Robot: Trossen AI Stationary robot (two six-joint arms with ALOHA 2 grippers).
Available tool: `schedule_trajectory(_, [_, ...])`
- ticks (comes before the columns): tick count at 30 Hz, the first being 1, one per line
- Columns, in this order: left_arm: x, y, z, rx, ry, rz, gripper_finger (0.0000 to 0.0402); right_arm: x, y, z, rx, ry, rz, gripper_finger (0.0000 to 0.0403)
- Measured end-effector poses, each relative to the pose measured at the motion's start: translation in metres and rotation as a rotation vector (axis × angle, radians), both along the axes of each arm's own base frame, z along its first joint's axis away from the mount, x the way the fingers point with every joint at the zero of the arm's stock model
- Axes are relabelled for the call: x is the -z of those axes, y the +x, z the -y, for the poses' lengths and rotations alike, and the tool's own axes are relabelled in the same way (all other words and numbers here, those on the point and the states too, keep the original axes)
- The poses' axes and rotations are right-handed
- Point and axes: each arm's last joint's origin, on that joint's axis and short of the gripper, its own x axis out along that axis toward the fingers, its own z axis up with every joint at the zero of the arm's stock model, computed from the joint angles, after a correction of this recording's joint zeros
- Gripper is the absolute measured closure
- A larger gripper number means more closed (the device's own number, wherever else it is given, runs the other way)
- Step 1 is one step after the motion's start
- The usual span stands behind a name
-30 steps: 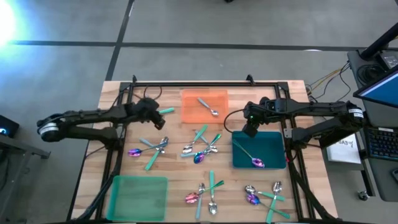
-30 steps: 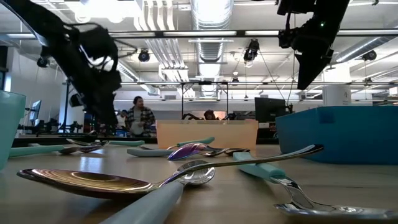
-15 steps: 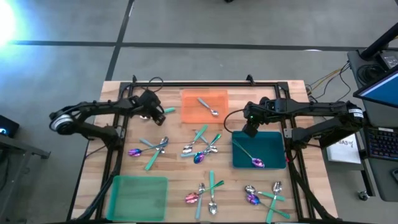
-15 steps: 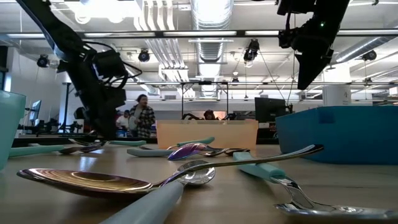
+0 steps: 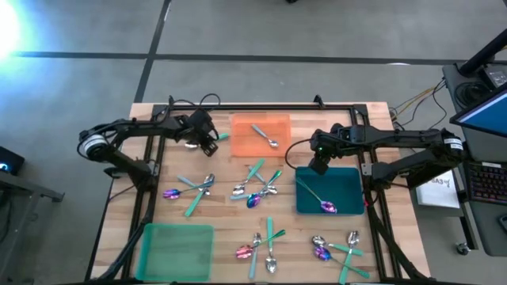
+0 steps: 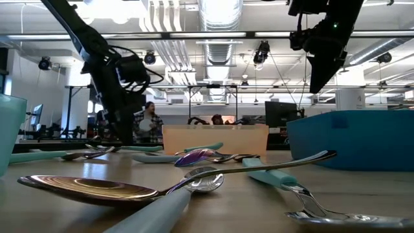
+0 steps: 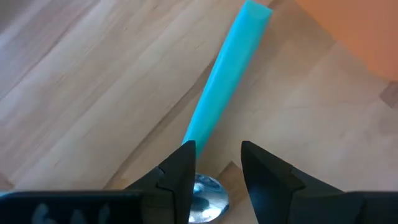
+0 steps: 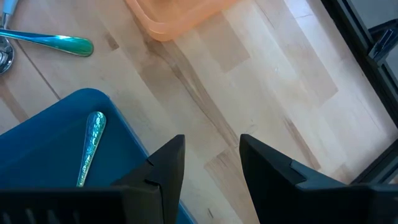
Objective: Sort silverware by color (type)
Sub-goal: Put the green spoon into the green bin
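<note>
Left arm reaches in from 9 o'clock, elbow bent near the desk's [image 5: 119,190] left edge, forearm running toward 3 o'clock; left hand [image 5: 207,139] low over the desk at about 11 o'clock, fingers [image 7: 179,173] parted with a narrow gap, nothing gripped between them. Right arm comes in from 3 o'clock, forearm level and pointing toward 9 o'clock, wrist turned down; right hand [image 5: 318,166] raised above the desk at about 2 o'clock, fingers [image 8: 166,163] apart and empty.

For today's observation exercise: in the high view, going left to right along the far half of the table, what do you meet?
Left gripper over a teal-handled utensil → orange tray holding a silver spoon → right gripper, open, at the blue tray's far corner.
</note>
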Motion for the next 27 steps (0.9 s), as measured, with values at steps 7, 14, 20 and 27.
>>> schedule_trajectory(7, [0.001, -0.001, -0.002, -0.023, 0.043, -0.053, 0.0288, 0.0, 0.0, 0.0, -0.015, -0.005, -0.005, 0.0257])
schedule_trajectory(14, [0.017, 0.004, -0.006, -0.022, 0.018, -0.09, 0.0288, 0.0, 0.0, 0.0, -0.022, -0.008, -0.007, 0.0257])
schedule_trajectory(20, [0.02, 0.01, -0.01, -0.029, 0.031, -0.134, 0.029, 0.0, 0.0, 0.0, -0.015, -0.006, -0.004, 0.0257])
schedule_trajectory(27, [0.018, 0.008, -0.007, -0.052, 0.004, -0.102, 0.0373, 0.0, 0.0, 0.0, -0.011, -0.005, -0.003, 0.0257])
